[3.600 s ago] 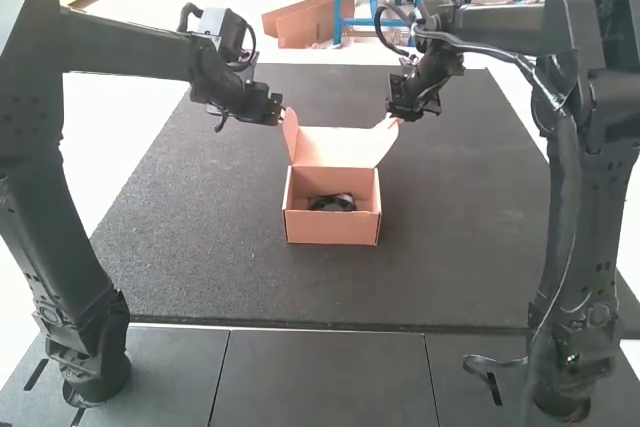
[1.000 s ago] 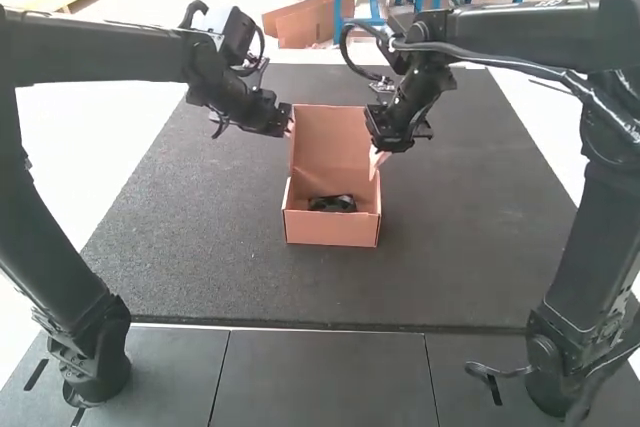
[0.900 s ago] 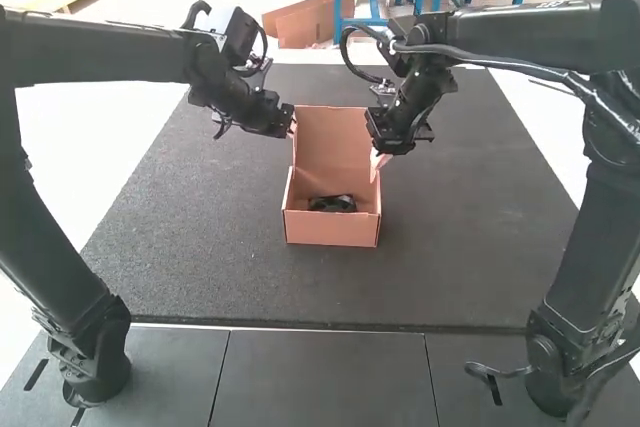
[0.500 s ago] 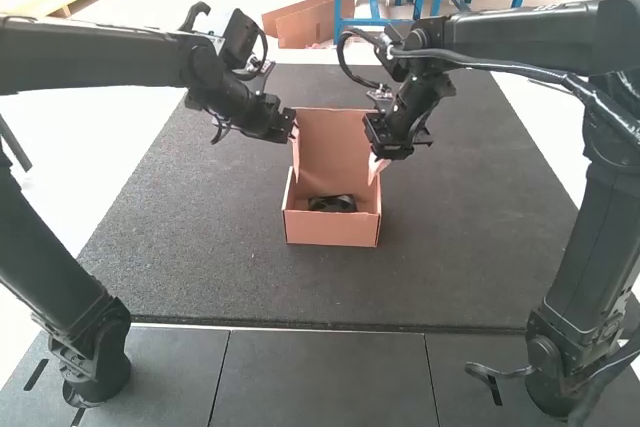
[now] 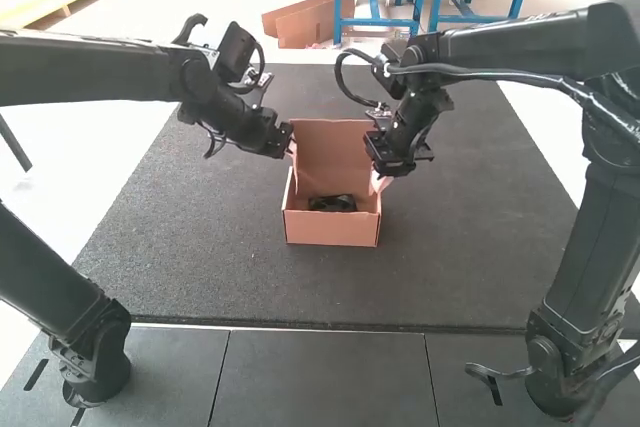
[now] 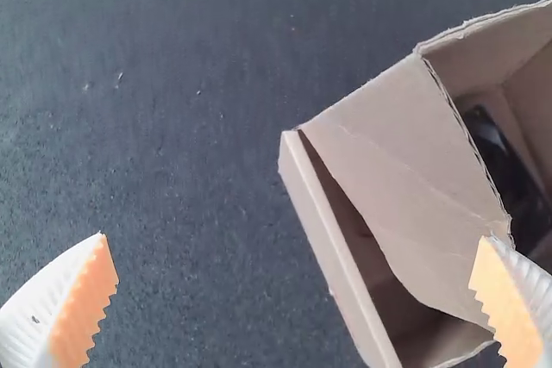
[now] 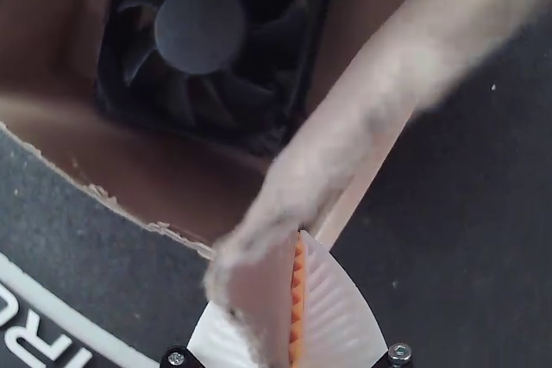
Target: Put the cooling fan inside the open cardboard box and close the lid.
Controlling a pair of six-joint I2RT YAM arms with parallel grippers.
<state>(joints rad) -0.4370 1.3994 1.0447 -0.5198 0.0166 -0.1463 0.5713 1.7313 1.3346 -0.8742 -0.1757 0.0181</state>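
Now the right gripper (image 5: 380,179) pinches the lid flap (image 7: 362,127) above the fan (image 7: 207,40). The left gripper (image 5: 287,140) hangs beside the lid (image 5: 335,147), fingers (image 6: 82,299) wide apart.

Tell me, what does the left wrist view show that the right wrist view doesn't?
Left wrist view: the left end effector, its orange-padded fingers spread wide open. Right wrist view: the right end effector shut on a lid flap, and the cooling fan lying flat inside, hub and blades clear. Both: the cardboard box and the black mat beneath it.
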